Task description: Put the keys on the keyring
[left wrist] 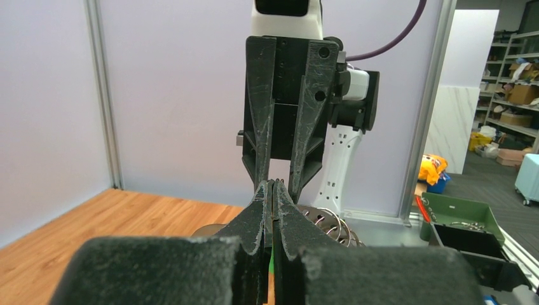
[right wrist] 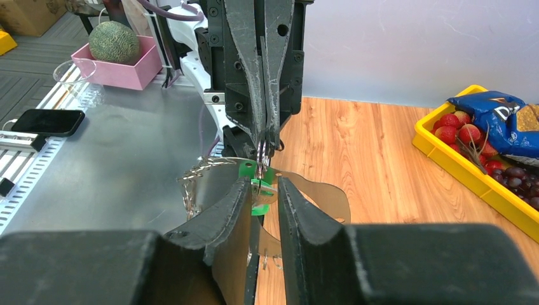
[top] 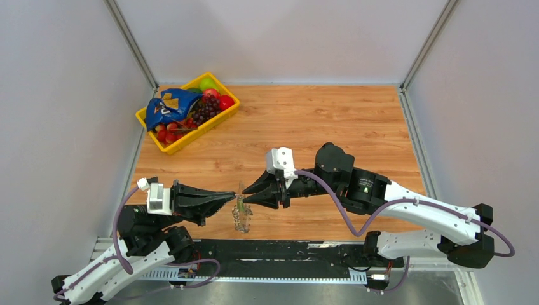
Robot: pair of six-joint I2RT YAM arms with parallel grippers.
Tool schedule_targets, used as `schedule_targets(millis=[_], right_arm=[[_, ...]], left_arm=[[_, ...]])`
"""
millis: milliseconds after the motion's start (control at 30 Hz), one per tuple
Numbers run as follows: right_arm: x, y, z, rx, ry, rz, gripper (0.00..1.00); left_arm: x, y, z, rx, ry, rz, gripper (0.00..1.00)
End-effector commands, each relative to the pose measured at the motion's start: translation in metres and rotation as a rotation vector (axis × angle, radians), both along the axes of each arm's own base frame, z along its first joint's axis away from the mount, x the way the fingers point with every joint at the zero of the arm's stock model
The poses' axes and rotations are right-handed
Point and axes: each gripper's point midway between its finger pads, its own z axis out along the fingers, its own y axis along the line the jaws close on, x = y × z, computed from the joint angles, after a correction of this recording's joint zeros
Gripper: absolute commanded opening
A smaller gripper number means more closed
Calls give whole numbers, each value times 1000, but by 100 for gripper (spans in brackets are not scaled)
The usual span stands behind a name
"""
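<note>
At front of table point(top: 356, 121), btw both arms, left gripper point(right wrist: 262, 147) is pinched tight on top of keyring point(right wrist: 321, 198), so band & chain hang steady, off the wood. Right gripper point(right wrist: 264, 183) faces it, fingers slightly apart astride green key point(right wrist: 245, 170), prob. about to close on it and take it over from left gripper; contact w/ pads can't be told.

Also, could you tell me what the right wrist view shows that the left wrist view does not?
Only the right wrist view shows the yellow fruit basket, a melon in a pink box and a phone. Only the left wrist view shows a green crate and shelving. Both show the shut left gripper meeting the slightly parted right gripper at the keyring, with some of the green key showing.
</note>
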Motion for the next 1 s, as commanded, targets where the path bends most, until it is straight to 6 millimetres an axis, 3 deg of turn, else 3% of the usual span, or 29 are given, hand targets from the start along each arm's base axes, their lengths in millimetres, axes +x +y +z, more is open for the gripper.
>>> schedule_targets(millis=[0, 300, 367, 500, 733, 833, 867, 967], right_arm=[[-5, 2, 26, 75, -9, 25, 26], [-5, 6, 24, 73, -9, 31, 23], [-5, 7, 25, 73, -11, 35, 20], [-6, 7, 23, 68, -13, 39, 0], [-2, 5, 15, 34, -7, 17, 0], [-2, 4, 12, -2, 3, 10, 0], [-1, 3, 10, -16, 5, 6, 0], [-2, 1, 4, -61, 9, 10, 0]], left_arm=[[-6, 8, 15, -60, -30, -8, 0], [-6, 8, 15, -64, -33, -8, 0], [-6, 7, 15, -65, -32, -10, 0], [-6, 7, 14, -67, -30, -9, 0], [-6, 8, 14, -33, -24, -5, 0], [-7, 2, 1, 80, -10, -11, 11], [-10, 5, 8, 87, -20, -11, 14], [-14, 6, 1, 193, -19, -19, 27]])
